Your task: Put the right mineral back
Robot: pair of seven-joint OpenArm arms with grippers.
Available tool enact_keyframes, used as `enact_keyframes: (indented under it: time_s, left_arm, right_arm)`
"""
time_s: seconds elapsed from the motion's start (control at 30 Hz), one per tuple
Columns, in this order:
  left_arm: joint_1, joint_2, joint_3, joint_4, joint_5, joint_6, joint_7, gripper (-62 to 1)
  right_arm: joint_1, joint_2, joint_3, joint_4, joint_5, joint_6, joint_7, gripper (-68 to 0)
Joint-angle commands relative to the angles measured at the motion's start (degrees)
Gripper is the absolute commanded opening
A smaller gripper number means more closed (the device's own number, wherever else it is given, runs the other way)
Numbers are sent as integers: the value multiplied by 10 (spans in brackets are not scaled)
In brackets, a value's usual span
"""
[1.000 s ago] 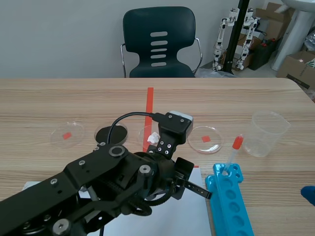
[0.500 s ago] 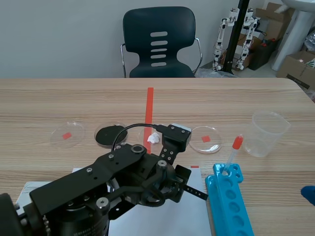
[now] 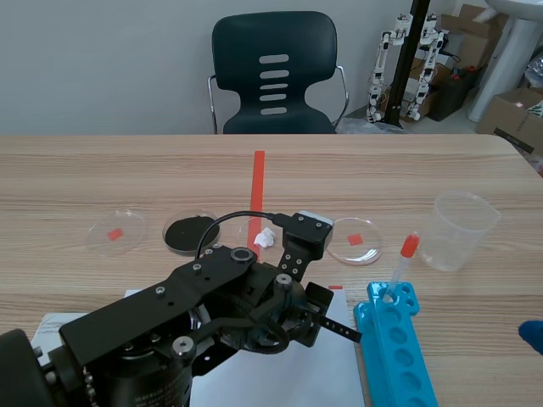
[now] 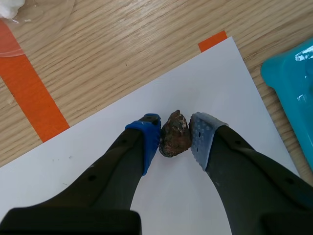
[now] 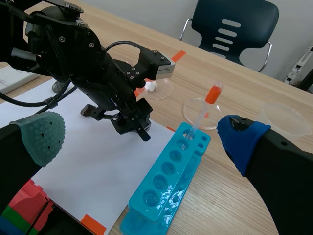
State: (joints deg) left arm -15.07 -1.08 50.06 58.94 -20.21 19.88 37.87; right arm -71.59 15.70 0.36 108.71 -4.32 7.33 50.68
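A brown, rough mineral lies on the white paper. My left gripper is shut on it, a blue pad pressed to one side and a pale grey one to the other. In the scene view the left arm hangs low over the paper and hides the stone. Behind it stand a dish holding a white mineral, a dish with black contents, and two dishes bearing only a red mark. My right gripper is open and holds nothing, near the table's front right corner.
A blue tube rack holding one orange-capped tube lies just right of the paper. A clear plastic cup stands at the right. Coloured blocks sit beside the right gripper. A chair stands beyond the table.
The left arm has swung and sunk lower over the paper, uncovering more of the dish with black contents. Over the last half second it has hardly moved. The right arm has kept still.
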Motion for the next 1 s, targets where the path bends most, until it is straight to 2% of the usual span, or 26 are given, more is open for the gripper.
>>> enact_keyframes:
  time_s: [0.0,0.2,0.4,0.53,0.83,0.97]
  left_arm:
    - [-3,11,-3,9,-4,0,-8,-398]
    - [-3,11,-3,10,-11,0,-8,-238]
    - [-1,9,-3,11,-15,0,-23,12]
    - [3,-5,-3,31,-21,-1,-29,14]
    - [33,-66,-3,129,-30,0,-44,14]
    - [40,-76,-3,144,-29,0,-49,14]
  right_arm:
    - [2,0,3,12,4,0,9,4]
    - [2,0,3,12,4,0,9,4]
    - [2,0,3,12,4,0,9,4]
    - [2,0,3,12,4,0,9,4]
    - [2,0,3,12,4,0,9,4]
    - [2,0,3,12,4,0,9,4]
